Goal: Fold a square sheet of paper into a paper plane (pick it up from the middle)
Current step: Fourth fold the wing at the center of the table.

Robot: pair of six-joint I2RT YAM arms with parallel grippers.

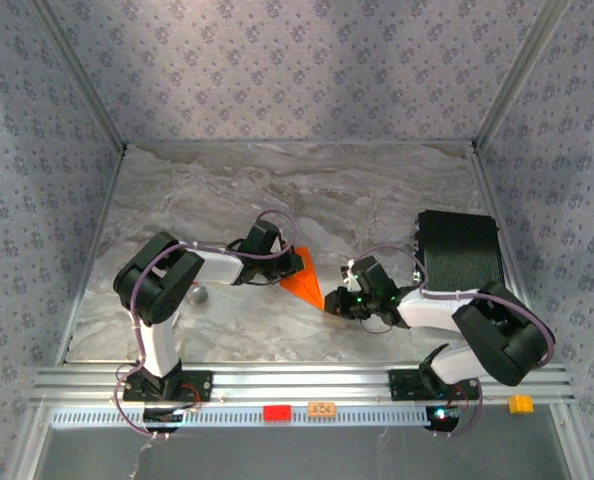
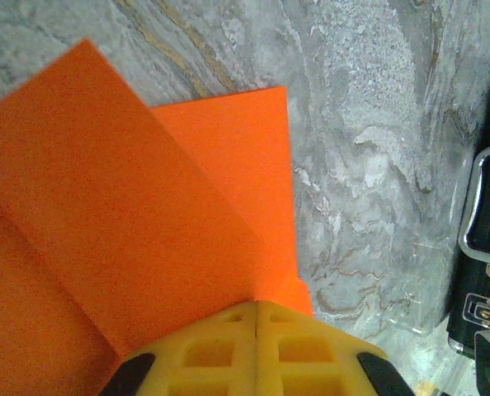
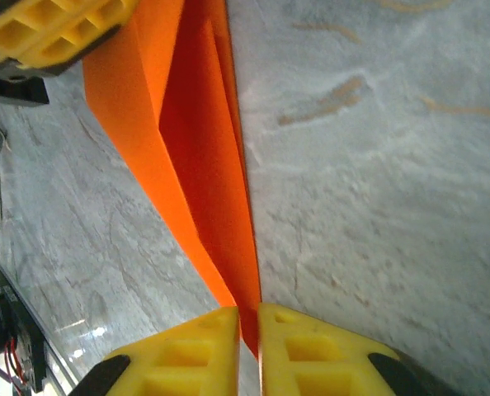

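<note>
Orange paper plane [image 1: 305, 281] lies mid table [image 1: 177, 190], a bit toward near edge, between both arms. Long line runs far-left to near-right. Sharp tip points near-right, into right pincer [image 3: 247, 313], which is still part open around tip. Wide back end sits in left pincer [image 2: 257, 309], closed tight on paper. Both touch plane, so neither is nearer.

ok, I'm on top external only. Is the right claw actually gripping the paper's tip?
Observer: Not yet. The right wrist view has the right claw still part open around the narrow tip of the paper plane.
Operator: And the left?
Observer: The left claw is shut tight on the wide end, seen from the left wrist view.
Operator: Folds lying flat?
Observer: Not fully. The right wrist view shows a shadowed trough open along the centre crease.
</note>
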